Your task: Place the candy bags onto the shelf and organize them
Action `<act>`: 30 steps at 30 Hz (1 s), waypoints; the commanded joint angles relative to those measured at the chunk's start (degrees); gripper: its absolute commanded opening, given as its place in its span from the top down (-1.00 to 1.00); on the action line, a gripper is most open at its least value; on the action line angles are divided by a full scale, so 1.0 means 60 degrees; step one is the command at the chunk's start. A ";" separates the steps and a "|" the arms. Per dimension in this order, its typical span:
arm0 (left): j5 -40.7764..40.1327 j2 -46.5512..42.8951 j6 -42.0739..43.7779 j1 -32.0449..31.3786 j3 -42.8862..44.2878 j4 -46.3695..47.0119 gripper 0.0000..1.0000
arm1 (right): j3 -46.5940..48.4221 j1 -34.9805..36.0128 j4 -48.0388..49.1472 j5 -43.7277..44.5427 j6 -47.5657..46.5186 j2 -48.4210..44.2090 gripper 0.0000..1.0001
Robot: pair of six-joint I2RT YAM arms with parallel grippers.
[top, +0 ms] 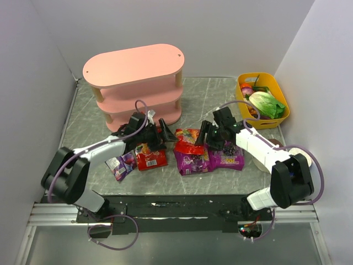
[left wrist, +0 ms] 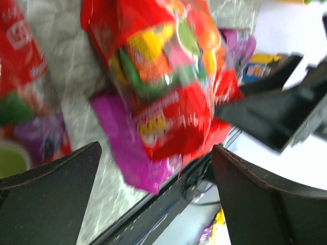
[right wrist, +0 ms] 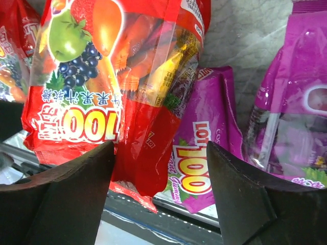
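Evidently left end effector (left wrist: 156, 153) and right end effector (right wrist: 159, 148) both gape wide, empty, over a red candy bag (right wrist: 102, 76)

Overhead: bright, even light from above; soft shadow beneath the shelf (top: 134, 72).
Table (top: 88, 118): faint sheen.
Left wrist: heavy motion blur (print unreadable).
Right wrist: sharp; glare streaks on the red bag (right wrist: 102, 76); near edge dark.

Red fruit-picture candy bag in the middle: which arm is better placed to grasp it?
Probably right: the right gripper is open with the glossy red fruit-picture candy bag reaching between its fingers; the left gripper sees it blurred.
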 commanded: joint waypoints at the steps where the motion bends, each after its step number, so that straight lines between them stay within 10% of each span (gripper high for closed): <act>1: 0.0140 0.0792 -0.0778 -0.0062 0.0727 0.0942 -0.93 | 0.0023 -0.0076 -0.0660 0.0217 -0.0530 0.0048 -0.50; 22: 0.0492 0.3371 -0.1834 -0.0325 0.1855 0.2115 -0.98 | -0.1312 -0.0223 -0.0426 0.0540 -0.1190 -0.0377 -0.24; 30: -0.0019 0.3051 -0.1308 -0.0765 0.2192 0.1589 -0.19 | -0.1210 -0.0223 -0.0572 0.0730 -0.1293 -0.1197 -0.30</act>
